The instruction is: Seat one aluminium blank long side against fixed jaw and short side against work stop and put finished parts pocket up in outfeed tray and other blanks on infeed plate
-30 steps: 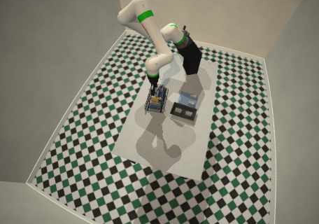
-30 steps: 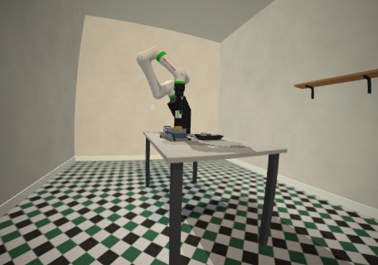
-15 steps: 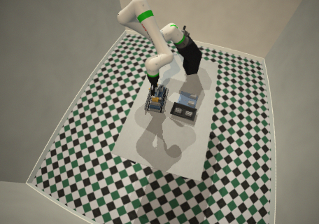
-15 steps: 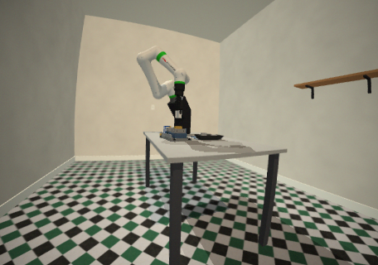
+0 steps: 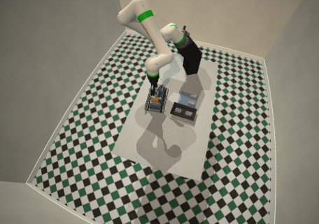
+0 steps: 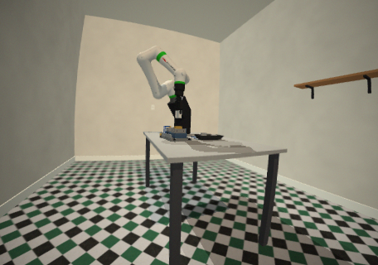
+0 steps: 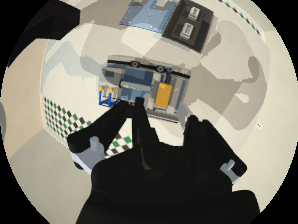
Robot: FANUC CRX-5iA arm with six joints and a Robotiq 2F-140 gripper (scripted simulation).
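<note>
The vise point(image 5: 157, 99) stands on the table left of the blue infeed plate point(image 5: 188, 99). A brass blank point(image 7: 161, 94) lies in the vise's opening, also seen as a yellow spot in the top view point(image 5: 156, 98). My gripper point(image 7: 163, 103) hangs above the vise's far end, apart from it, with its fingers partly open and nothing between them. It also shows in the top view point(image 5: 154, 87) and the exterior view point(image 6: 179, 115). Small grey blanks point(image 5: 192, 97) lie on the infeed plate. The dark outfeed tray point(image 5: 182, 111) holds two finished parts point(image 7: 189, 20).
The arm's black base block point(image 5: 190, 56) stands at the table's far end behind the plate. The infeed plate point(image 7: 148, 15) and the tray sit side by side beyond the vise in the wrist view. Blue hoses point(image 7: 105, 95) stick out at one end of the vise.
</note>
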